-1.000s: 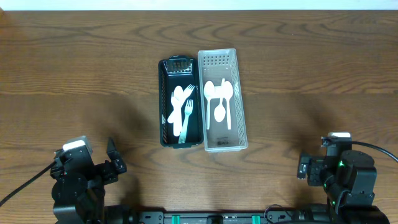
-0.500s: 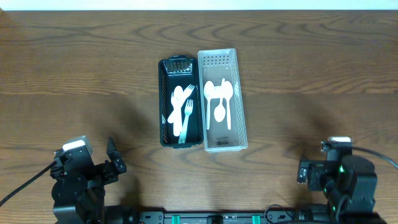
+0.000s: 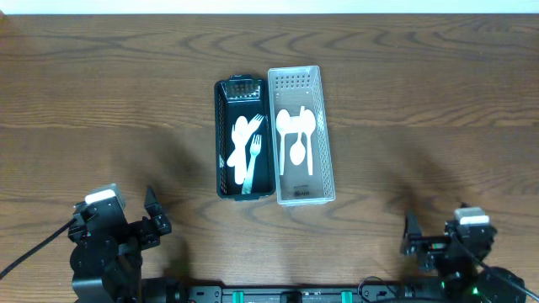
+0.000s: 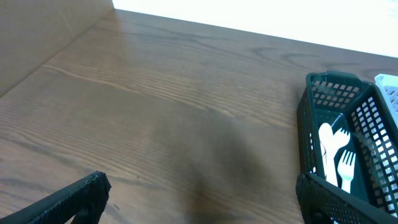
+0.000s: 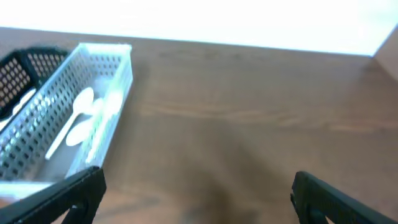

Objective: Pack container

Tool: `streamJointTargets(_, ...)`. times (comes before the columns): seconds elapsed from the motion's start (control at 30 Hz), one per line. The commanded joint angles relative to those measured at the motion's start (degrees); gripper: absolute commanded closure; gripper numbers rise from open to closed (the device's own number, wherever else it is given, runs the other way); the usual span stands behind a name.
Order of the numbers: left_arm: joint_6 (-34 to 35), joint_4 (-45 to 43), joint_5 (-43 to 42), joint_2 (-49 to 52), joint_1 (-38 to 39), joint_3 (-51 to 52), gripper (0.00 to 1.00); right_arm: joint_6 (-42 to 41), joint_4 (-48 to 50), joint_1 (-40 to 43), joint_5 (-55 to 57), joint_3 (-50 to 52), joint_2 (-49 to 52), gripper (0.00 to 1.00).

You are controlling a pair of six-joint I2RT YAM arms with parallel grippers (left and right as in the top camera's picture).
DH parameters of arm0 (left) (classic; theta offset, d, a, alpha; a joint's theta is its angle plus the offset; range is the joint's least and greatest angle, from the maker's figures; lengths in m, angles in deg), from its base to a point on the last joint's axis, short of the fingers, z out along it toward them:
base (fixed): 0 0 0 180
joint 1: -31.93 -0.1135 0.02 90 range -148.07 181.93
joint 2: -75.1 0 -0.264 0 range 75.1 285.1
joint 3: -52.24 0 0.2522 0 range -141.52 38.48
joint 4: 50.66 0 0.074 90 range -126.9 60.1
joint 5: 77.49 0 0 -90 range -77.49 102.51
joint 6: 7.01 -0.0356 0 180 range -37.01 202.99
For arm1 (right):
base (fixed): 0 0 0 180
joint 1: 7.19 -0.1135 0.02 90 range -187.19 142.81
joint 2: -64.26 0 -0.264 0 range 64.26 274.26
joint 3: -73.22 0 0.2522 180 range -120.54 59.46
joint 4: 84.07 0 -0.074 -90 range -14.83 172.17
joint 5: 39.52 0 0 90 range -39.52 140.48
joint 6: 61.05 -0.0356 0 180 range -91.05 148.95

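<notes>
Wood-grain table [image 3: 101, 84], dark brown, shown from overhead and from both wrists. Landmark: black basket [image 3: 220, 151], a slotted oblong tray near the table's middle, long axis running away from the robot. Inside it, white plastic forks [image 3: 253, 156] lying lengthwise, with what looks like one more white utensil alongside. Touching the black basket's right wall along its length: clear basket [image 3: 295, 81], slightly longer, holding white spoons [image 3: 296, 150] laid flat. No loose cutlery visible anywhere around the black basket.

Left gripper [image 4: 202, 202] raised at the table's near edge, to the near left of the black basket and well apart from it; fingers spread wide, nothing between them. Right gripper [image 5: 199, 199] likewise at the near edge, to the near right of the black basket, beyond the clear basket and well apart; fingers spread wide, empty.

Judged stage: packing at or near its end, with every visible utensil already contained and both arms away from the trays.

Judged hazards:
- any fresh reach toward the black basket clipping a rim and sliding both trays together, given their contact and apparent light weight;
- thin plastic utensils jolted over a low wall by such a knock;
- a low approach from the near edge dragging a finger across the short end wall.
</notes>
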Motion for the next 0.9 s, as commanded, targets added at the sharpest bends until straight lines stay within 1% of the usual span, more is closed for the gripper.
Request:
streamJointTargets(0.0, 0.7, 0.0, 0.3, -0.3, 0.2, 0.0, 0.02, 0.6, 6.5, -0.5, -1.4, 5.5, -0.5, 0.01)
streamJointTargets(0.17, 0.7, 0.0, 0.3, -0.3, 0.2, 0.0, 0.02, 0.6, 24.6, -0.6, -1.6, 15.3, -0.7, 0.01)
streamJointTargets(0.2, 0.7, 0.0, 0.3, -0.3, 0.2, 0.0, 0.02, 0.6, 31.4, -0.8, -1.5, 18.7, -0.7, 0.01)
streamJointTargets(0.4, 0.7, 0.0, 0.3, -0.3, 0.2, 0.0, 0.02, 0.7, 47.8, -2.0, 0.1, 28.0, -0.7, 0.01)
streamJointTargets(0.57, 0.7, 0.0, 0.3, -0.3, 0.2, 0.0, 0.02, 0.7, 55.8, -3.7, 3.4, 33.5, -0.7, 0.01)
streamJointTargets(0.73, 0.7, 0.0, 0.3, -0.3, 0.2, 0.0, 0.02, 1.4, 55.1, -4.5, 6.4, 33.6, -0.7, 0.01)
streamJointTargets(0.87, 0.7, 0.0, 0.3, -0.3, 0.2, 0.0, 0.02, 1.2, 50.4, -4.5, 6.1, 33.6, -0.7, 0.01)
